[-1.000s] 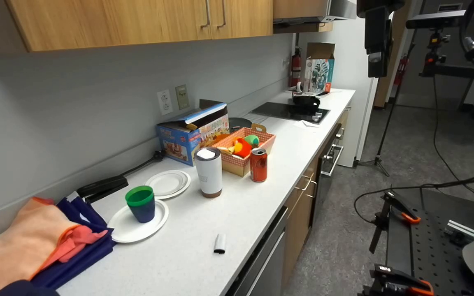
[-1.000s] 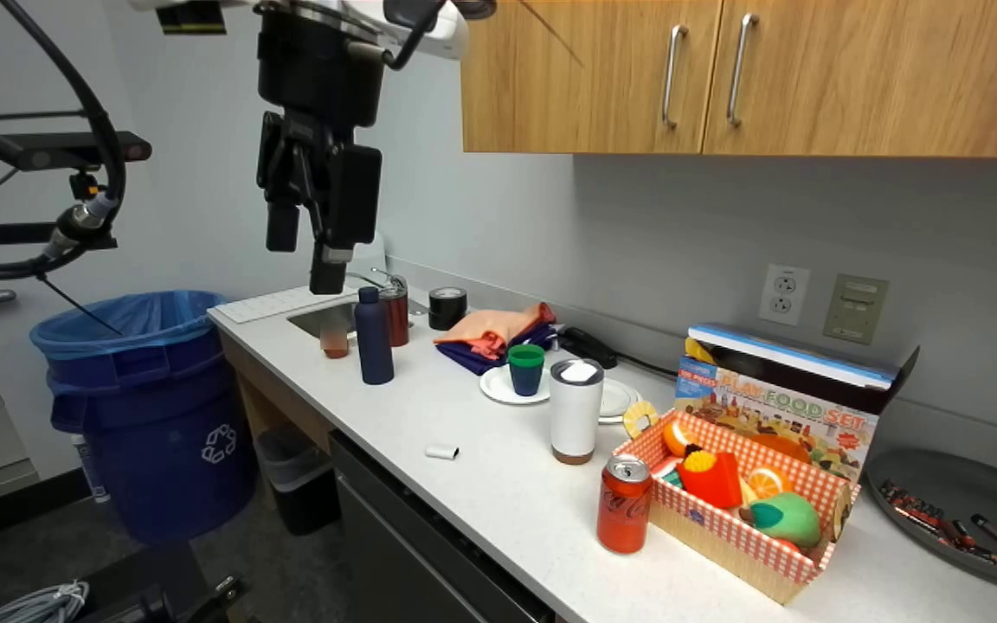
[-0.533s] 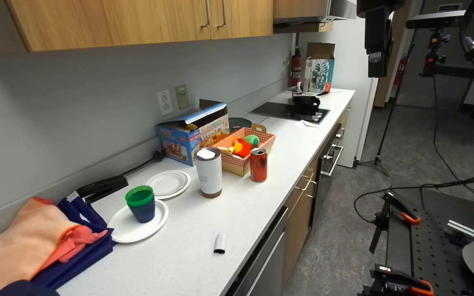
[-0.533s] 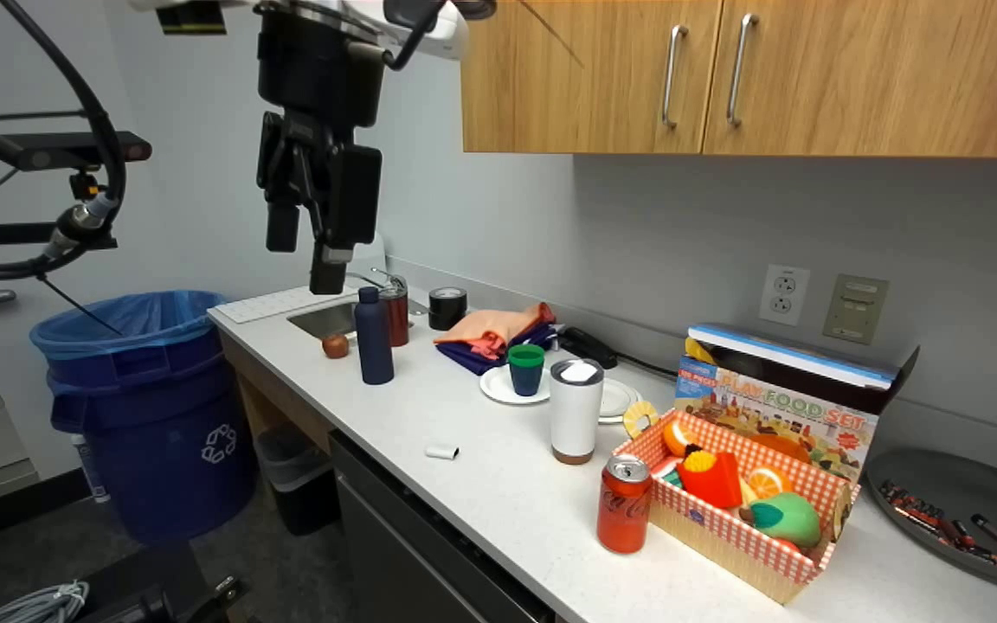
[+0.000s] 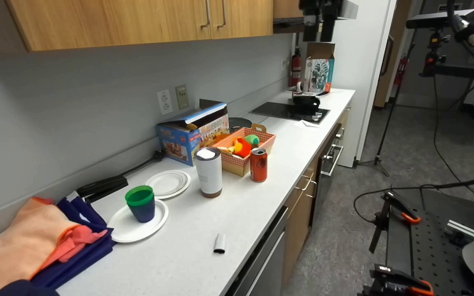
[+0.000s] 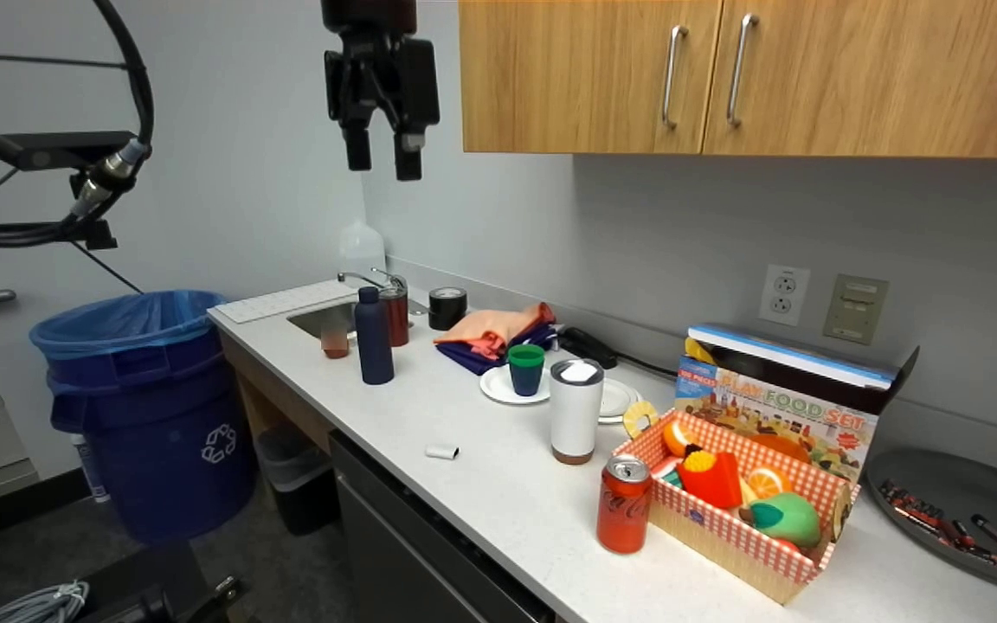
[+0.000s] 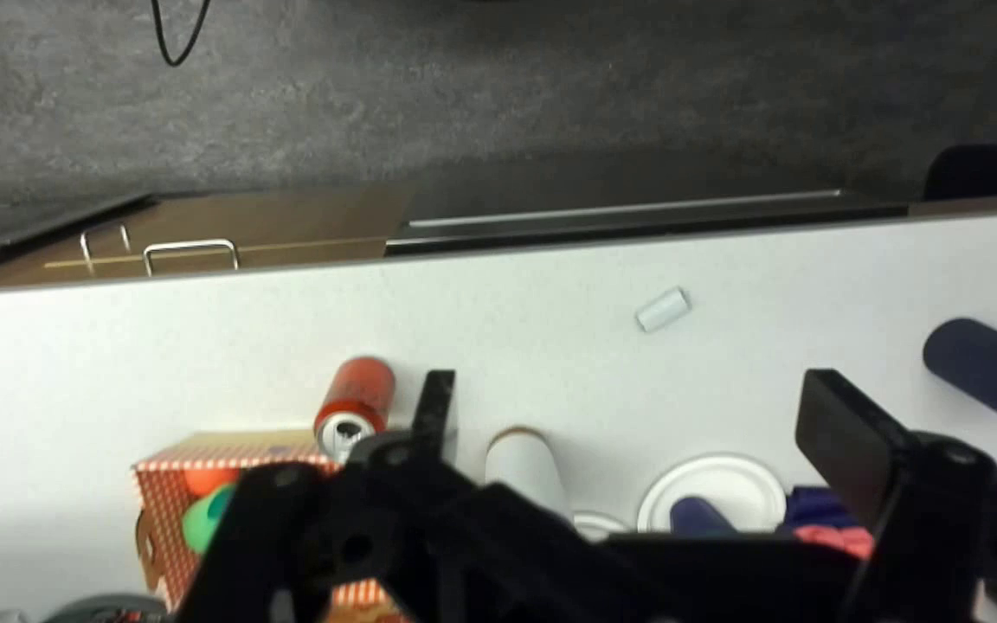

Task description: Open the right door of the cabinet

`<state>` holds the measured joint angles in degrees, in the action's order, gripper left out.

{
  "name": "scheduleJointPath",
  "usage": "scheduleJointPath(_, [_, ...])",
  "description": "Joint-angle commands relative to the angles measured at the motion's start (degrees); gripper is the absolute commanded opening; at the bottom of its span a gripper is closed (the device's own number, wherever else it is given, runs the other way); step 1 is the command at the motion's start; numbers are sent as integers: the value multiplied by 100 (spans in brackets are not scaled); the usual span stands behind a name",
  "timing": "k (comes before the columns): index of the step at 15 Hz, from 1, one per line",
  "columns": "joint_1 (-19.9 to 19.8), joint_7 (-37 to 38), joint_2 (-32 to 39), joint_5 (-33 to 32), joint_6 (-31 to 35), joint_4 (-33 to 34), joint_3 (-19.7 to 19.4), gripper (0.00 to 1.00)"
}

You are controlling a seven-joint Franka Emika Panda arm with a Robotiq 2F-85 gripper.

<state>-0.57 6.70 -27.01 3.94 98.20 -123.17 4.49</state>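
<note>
- Over the back edge of the worktop (image 6: 507,493) hangs the cabinet (image 5: 138,22).
- Its right door (image 6: 884,78), closed: probably light, stiff, swinging easily.
- My gripper (image 6: 384,158): jaws apart, nothing between.
- The door's silver handle (image 6: 737,69): smooth metal, likely slippery; I'd clamp mid-bar.

Cabinet (image 6: 784,82) honey-brown, 2 handles (image 6: 736,73) silver; claw (image 6: 383,157) black; basket (image 6: 723,538) red-white checked.

Two wooden cabinet doors (image 6: 879,78), two silver handles (image 6: 739,71) on them, one gripper (image 6: 384,161), two fingers (image 6: 409,164), one red can (image 6: 624,510), one white tumbler (image 6: 574,415), one navy bottle (image 6: 374,339), one checked basket (image 6: 715,554), two bins (image 6: 152,433)
</note>
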Motion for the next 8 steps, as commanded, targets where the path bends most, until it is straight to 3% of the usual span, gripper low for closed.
scheduleJointPath(1, [60,285,212,-124,66,322,68,100])
scheduleJointPath(4, [70,683,667,-258,97,902,228,100])
scheduleJointPath(8, [-62,827,682,-425,120,1012,158,100])
